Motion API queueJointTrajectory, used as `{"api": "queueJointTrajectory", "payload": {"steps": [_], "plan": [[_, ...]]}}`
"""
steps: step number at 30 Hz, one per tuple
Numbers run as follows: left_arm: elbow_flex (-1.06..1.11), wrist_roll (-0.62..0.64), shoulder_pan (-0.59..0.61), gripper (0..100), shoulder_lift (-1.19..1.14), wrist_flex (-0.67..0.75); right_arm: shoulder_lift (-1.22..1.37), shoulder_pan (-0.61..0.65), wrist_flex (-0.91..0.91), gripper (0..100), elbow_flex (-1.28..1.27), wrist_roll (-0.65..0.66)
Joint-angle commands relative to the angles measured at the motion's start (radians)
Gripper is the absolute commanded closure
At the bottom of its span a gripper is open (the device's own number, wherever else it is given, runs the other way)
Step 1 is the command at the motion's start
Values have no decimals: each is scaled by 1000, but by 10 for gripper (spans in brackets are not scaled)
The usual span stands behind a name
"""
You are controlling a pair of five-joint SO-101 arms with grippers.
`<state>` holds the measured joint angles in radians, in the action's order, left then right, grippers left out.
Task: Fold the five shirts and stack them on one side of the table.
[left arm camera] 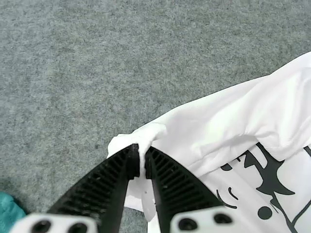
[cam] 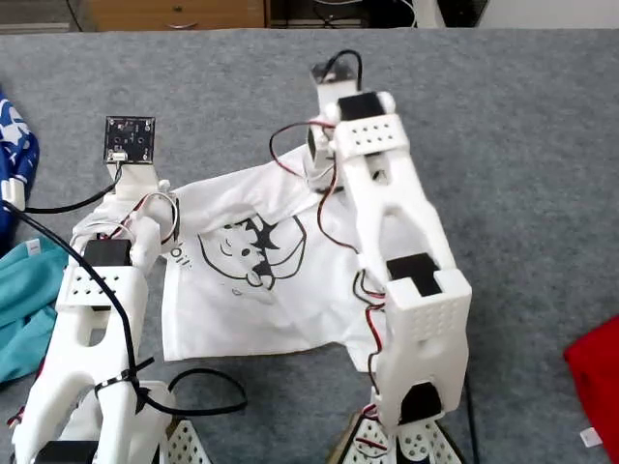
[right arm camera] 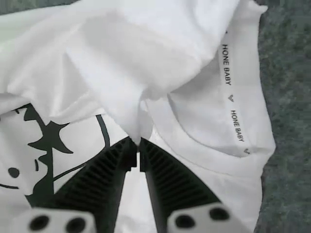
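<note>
The left gripper [left arm camera: 140,161] is pinched tight on a small bit of white cloth at the edge of the white shirt [cam: 253,295]. It looks like a corner of the bottom hem. The right gripper [right arm camera: 139,148] is pinched tight too. It holds a bunched-up fold right beside the collar [right arm camera: 214,145]. Each arm has one spot along one side of the shirt. I think they hold it this way so they can lift that side together and lay it over the rest for a fold. From above, the shirt lies in the middle of the grey table [cam: 522,145] between the two arms, with its black drawing facing up. The cloth is flat on the side away from the grippers. It is puffed and wrinkled up by the two grippers, because they pull it off the table there. A teal shirt [cam: 24,290] and a blue shirt [cam: 14,145] lie at one side edge of the table. A red shirt [cam: 595,372] lies far off at the other side. None of them looks folded or stacked, so most of the job is not yet done.
</note>
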<state>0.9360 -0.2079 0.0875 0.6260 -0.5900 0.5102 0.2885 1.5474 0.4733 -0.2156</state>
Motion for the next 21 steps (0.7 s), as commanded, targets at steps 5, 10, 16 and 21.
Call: {"api": "queueJointTrajectory", "payload": {"steps": [5,10,16,21], "plan": [[-55,2,-6,980,10,0,-10,-59,169,992,440,12],[-121,8,15,980,48,-6,-12,-104,235,993,704,29],[-152,51,18,980,125,-6,-13,-173,238,993,857,97],[-178,49,28,980,228,-91,-116,-208,238,993,883,158]]}}
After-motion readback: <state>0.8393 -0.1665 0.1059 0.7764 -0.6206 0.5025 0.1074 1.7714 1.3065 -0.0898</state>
